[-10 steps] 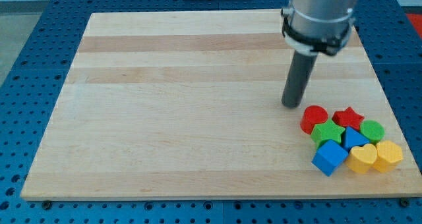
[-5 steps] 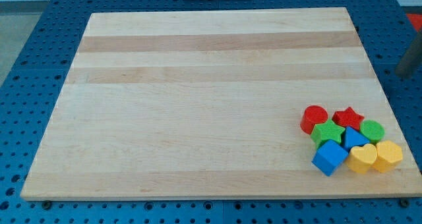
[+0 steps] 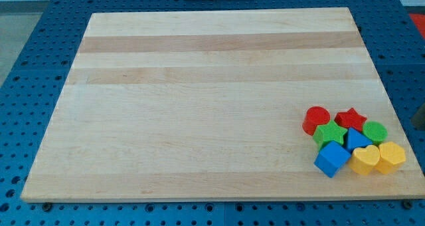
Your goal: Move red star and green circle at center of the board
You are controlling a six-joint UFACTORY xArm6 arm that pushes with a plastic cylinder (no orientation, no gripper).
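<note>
The red star point(image 3: 350, 119) and the green circle point(image 3: 374, 131) sit in a tight cluster at the lower right of the wooden board point(image 3: 199, 100). The star is at the cluster's top, and the circle is just right of and below it. Only a dark sliver of my rod shows at the view's right edge, off the board. My tip point(image 3: 419, 125) lies to the right of the green circle and apart from it.
The same cluster holds a red cylinder point(image 3: 316, 119), a green star point(image 3: 330, 133), a small blue block point(image 3: 358, 140), a blue cube point(image 3: 331, 159), a yellow heart point(image 3: 364, 159) and a yellow hexagon point(image 3: 391, 156). Blue pegboard surrounds the board.
The rod left its spot just above the red cylinder, swung off the board to the right, then moved down the view's right edge. No block has moved.
</note>
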